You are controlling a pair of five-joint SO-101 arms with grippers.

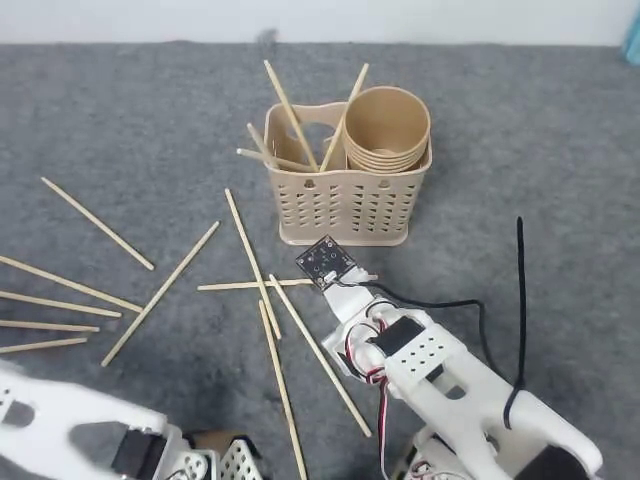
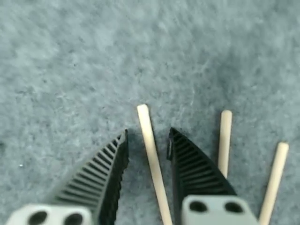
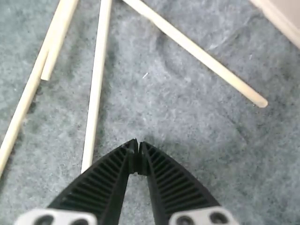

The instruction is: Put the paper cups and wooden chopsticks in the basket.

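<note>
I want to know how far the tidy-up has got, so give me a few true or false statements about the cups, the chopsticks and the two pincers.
1. The paper cups sit stacked inside the basket. True.
2. Every chopstick is already in the basket. False: a few stand in it, but many loose chopsticks lie on the grey carpet.
3. The left pincer is open, with one chopstick between its fingers. True.
4. The right pincer grips a chopstick. False: it is shut on nothing, and the nearest chopstick lies beside it on the carpet.
</note>
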